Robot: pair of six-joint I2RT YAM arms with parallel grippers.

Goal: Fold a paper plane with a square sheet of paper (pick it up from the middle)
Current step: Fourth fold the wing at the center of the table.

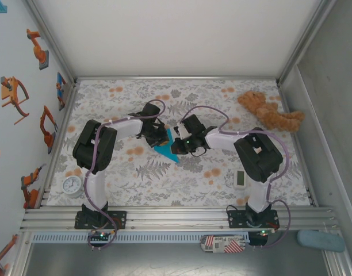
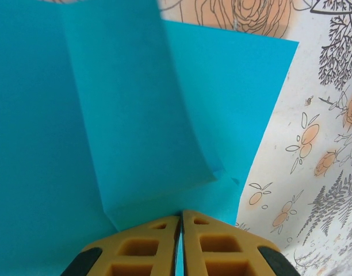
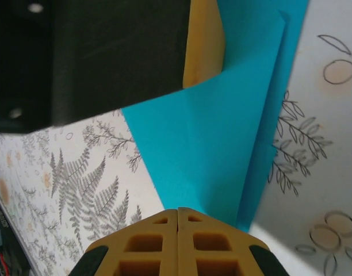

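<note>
Pinching the thin cyan-blue square sheet of paper (image 1: 164,150) from one side, the right gripper (image 3: 177,214) is clamping an edge of it over the floral counter (image 1: 136,178), well left of the brown teddy bear (image 1: 271,112). Any uneven pulling is risking a tear or skewed crease in the part-folded sheet.

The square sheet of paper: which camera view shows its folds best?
The left wrist view: the square sheet of paper spreads wide, with a folded flap lying over it. The right wrist view gives a narrower, partly covered piece; the top view, a small blue patch.
</note>
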